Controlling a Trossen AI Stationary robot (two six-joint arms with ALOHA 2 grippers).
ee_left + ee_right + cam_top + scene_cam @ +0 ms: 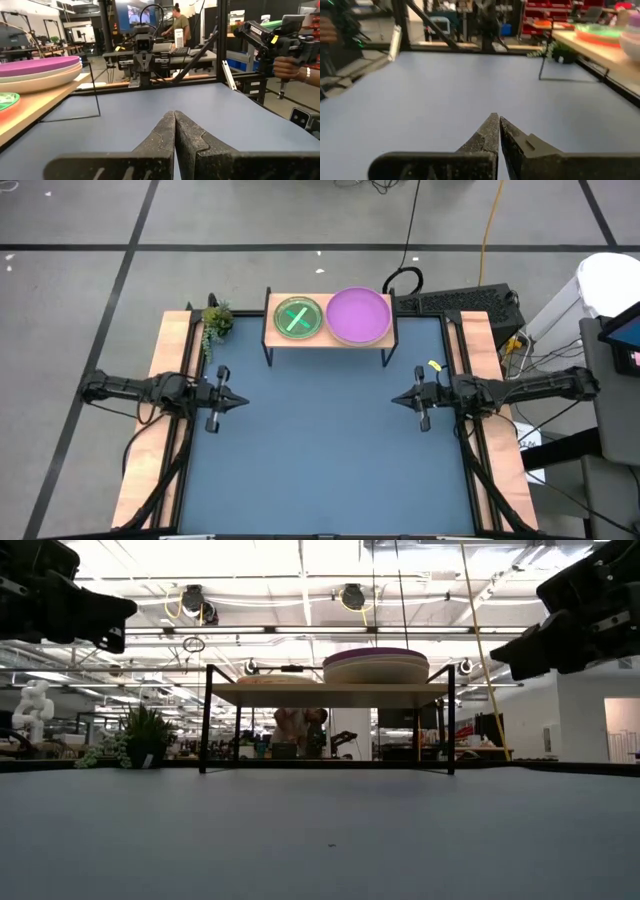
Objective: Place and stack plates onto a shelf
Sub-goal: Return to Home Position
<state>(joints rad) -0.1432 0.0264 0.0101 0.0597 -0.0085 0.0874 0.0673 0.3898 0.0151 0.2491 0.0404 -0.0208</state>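
The light-wood shelf (330,337) stands on thin black legs at the table's far edge. On its right half sits a stack of larger plates with a purple one on top (358,314); on its left half a stack of smaller translucent plates with a green one on top (297,317). My left gripper (243,402) hangs shut at the table's left side, pointing level toward the right. My right gripper (393,399) hangs shut at the right side, pointing toward the left. Both are above the blue table and hold nothing.
A small potted plant (215,321) stands at the far left corner beside the shelf. Wooden rails (170,360) run along both table sides. The blue table surface (320,440) between the arms is bare. A person's hand with a device (287,65) shows beyond the table.
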